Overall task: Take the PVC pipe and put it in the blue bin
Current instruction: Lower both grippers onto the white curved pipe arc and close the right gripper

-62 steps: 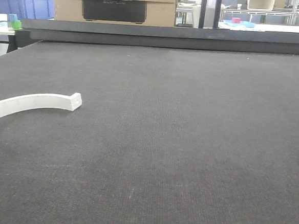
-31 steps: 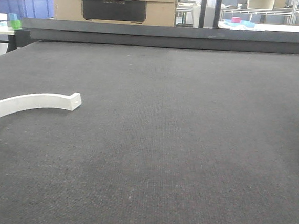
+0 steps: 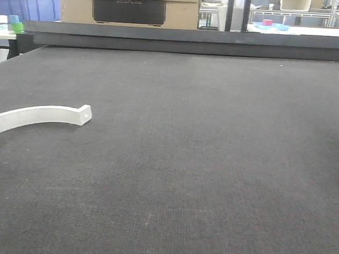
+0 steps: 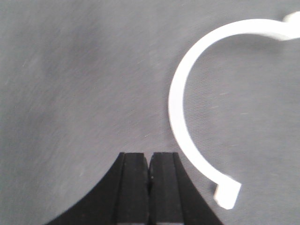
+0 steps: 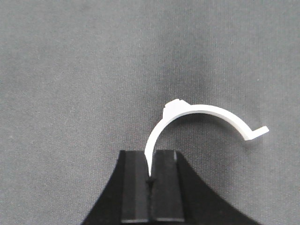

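Observation:
A white curved PVC pipe piece lies on the dark mat in the right wrist view, one end beneath the tips of my right gripper, which is shut with nothing in it. A second white curved piece lies flat on the mat just right of my left gripper, which is shut with nothing in it and does not touch the piece. In the front view that piece lies at the left edge. The blue bin stands far back left, beyond the table. Neither gripper shows in the front view.
A dark textured mat covers the table. A raised black ledge runs along its far side. Behind it stands a cardboard box. Small coloured blocks sit on a side table at far left.

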You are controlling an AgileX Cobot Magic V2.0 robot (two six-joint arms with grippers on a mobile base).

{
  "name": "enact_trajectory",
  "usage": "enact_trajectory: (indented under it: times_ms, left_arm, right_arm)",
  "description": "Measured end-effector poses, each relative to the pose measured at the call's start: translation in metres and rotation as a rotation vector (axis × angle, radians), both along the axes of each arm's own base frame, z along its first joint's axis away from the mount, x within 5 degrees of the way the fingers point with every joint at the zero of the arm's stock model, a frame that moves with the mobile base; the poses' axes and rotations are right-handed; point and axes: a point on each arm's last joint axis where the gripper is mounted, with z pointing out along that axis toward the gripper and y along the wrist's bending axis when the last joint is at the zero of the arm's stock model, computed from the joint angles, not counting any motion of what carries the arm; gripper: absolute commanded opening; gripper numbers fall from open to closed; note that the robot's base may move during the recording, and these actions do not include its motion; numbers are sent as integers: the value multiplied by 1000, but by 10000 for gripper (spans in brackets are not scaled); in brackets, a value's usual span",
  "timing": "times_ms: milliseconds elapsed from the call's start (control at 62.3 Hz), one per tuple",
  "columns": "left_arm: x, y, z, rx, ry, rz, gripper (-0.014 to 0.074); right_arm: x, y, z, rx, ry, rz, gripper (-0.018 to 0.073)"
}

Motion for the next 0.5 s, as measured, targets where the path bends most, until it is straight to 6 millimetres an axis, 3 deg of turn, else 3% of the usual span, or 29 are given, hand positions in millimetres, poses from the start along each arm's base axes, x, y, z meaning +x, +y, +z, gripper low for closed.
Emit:
enact_trajectory:
  times_ms: [160,497]
  left_arm:
    - [0,17,-4,-34,31,60,-111]
    - [2,2,-3,-102,16,4,-111]
  right_arm:
    - [8,2,-12,36,88,-36,-142]
    - [26,19,-56,-117,348,-143,-141]
